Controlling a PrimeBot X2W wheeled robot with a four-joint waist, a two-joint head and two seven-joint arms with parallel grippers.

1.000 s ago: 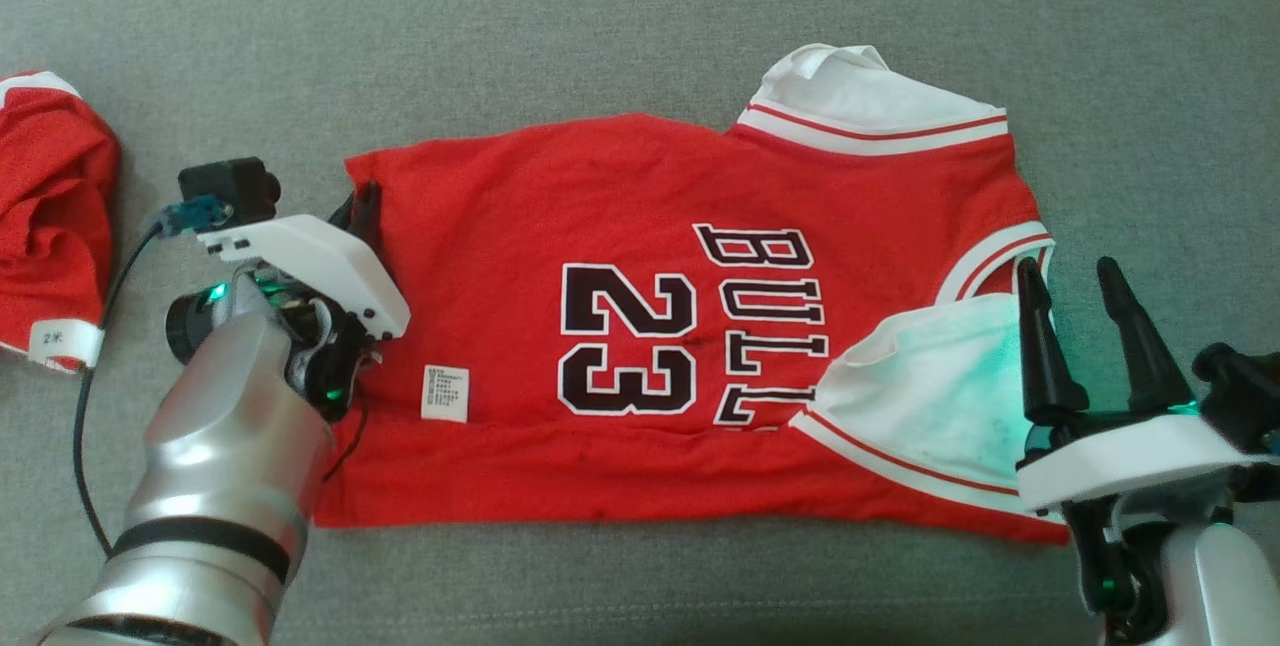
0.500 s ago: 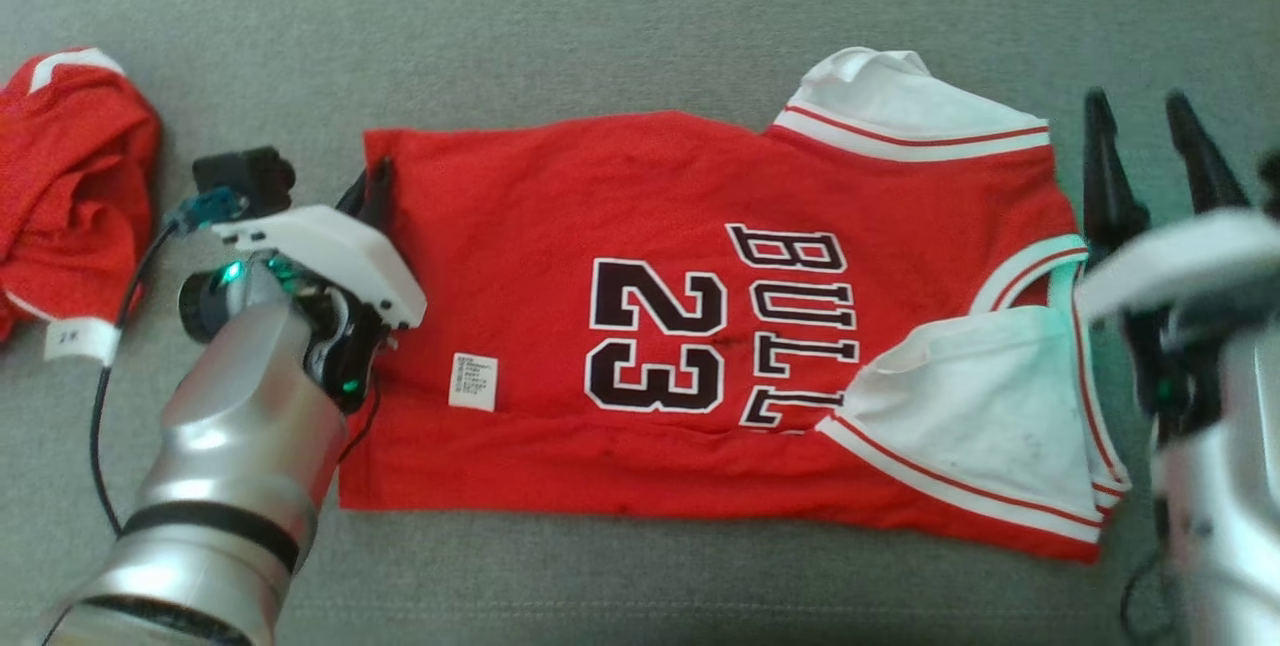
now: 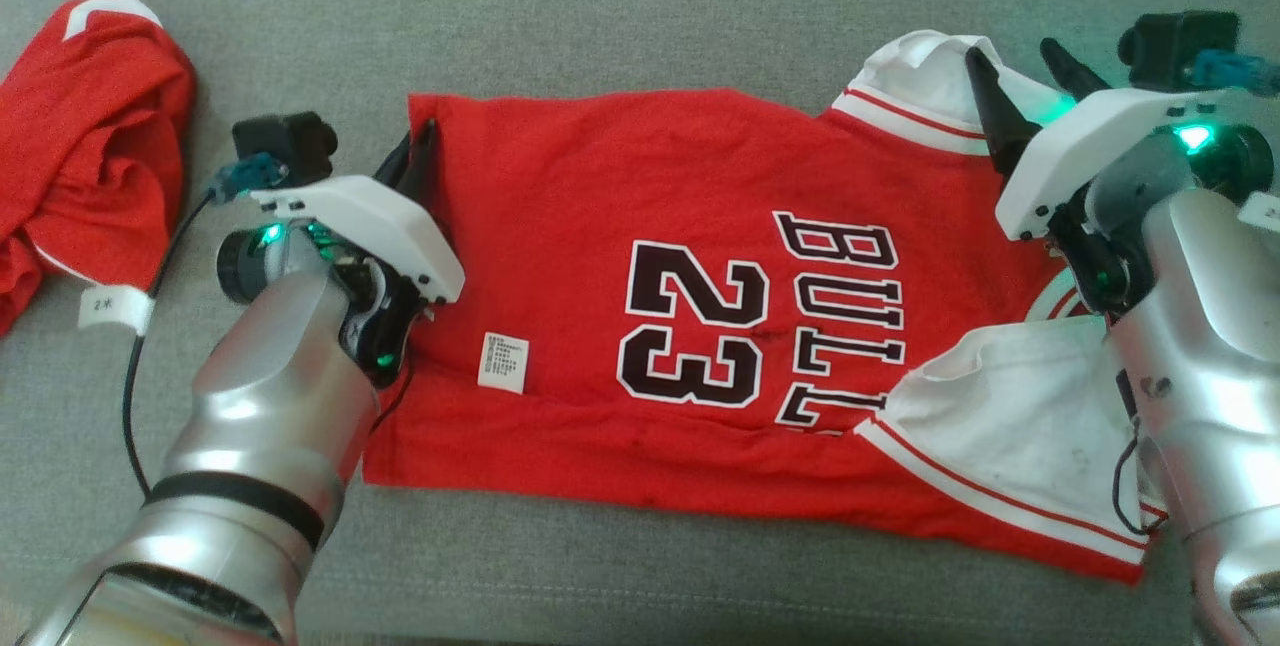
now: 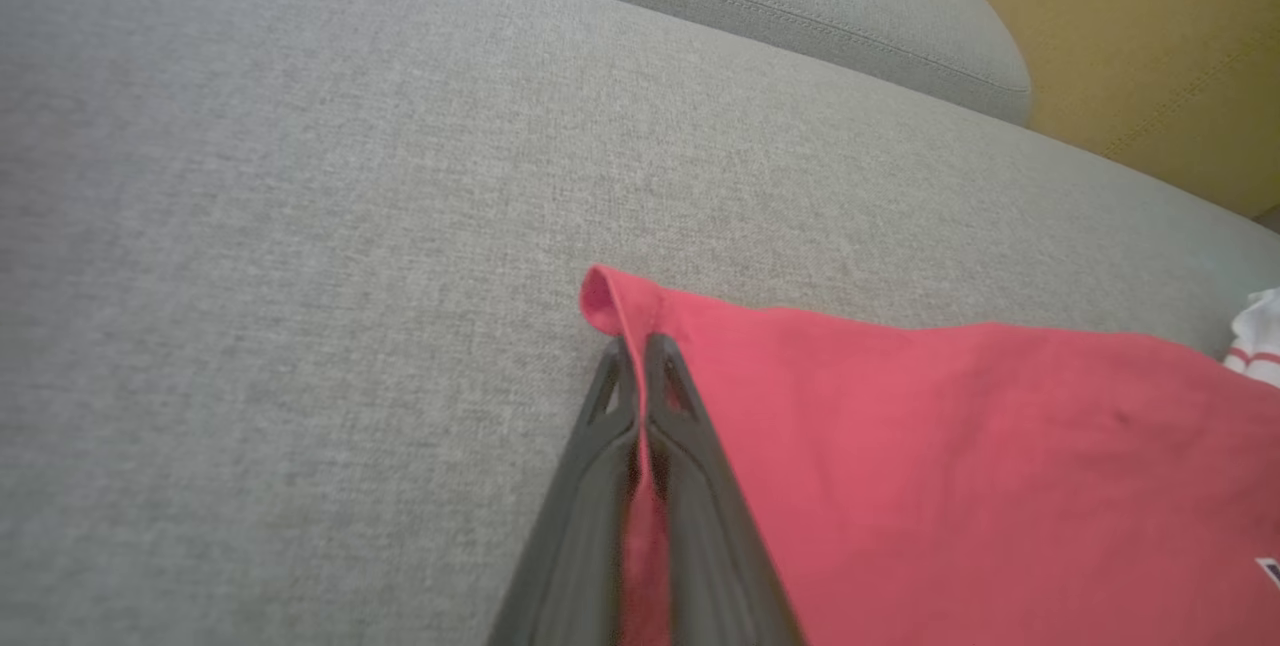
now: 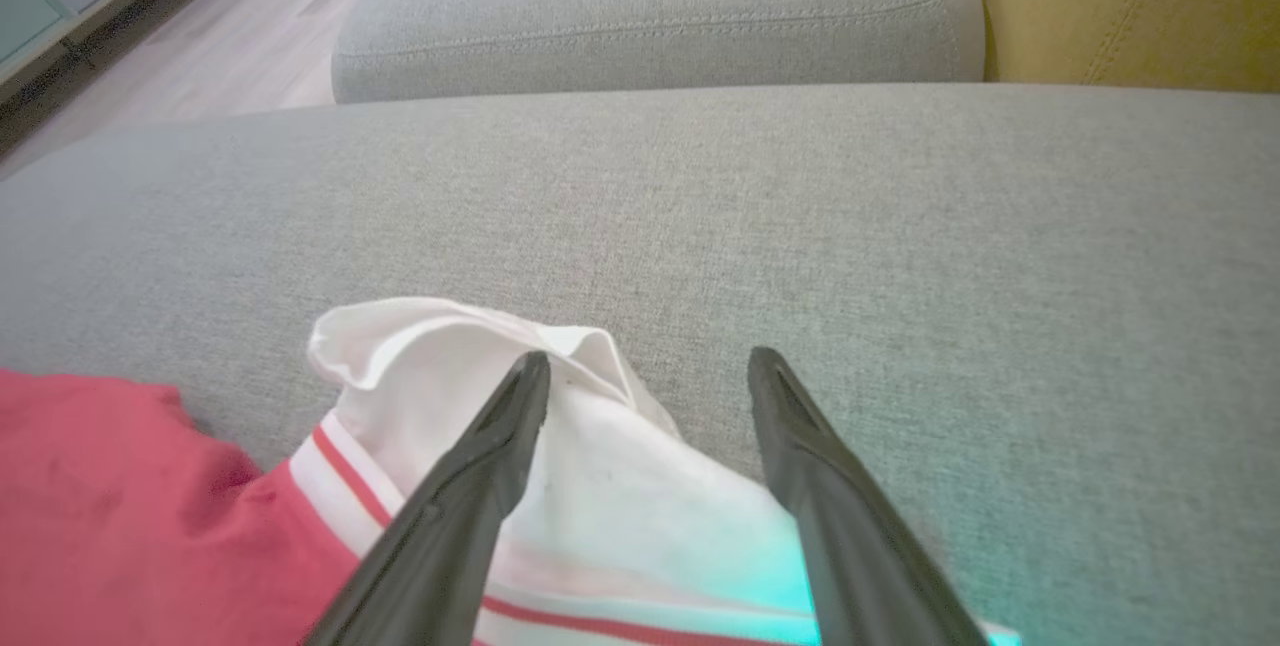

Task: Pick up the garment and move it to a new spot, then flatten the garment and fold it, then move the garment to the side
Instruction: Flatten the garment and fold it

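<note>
On the grey fabric couch (image 3: pixel 640 6), head view, the red number-23 jersey (image 3: pixel 600 206) lay partly folded, my left gripper (image 3: pixel 425 134) pinched its hem corner, my right gripper (image 3: pixel 1010 54) gaped over the white sleeve (image 3: pixel 925 66), left wrist view, fingers (image 4: pixel 700 486) clamped on red hem, right wrist view, fingers (image 5: pixel 460 496) parted, holding nothing.

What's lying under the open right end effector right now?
The jersey's white sleeve, crumpled on the grey cushion, sits beneath the right end effector. One finger overlaps it; the other's tip is over bare cushion. Cloth behind the fingers is hidden.
</note>
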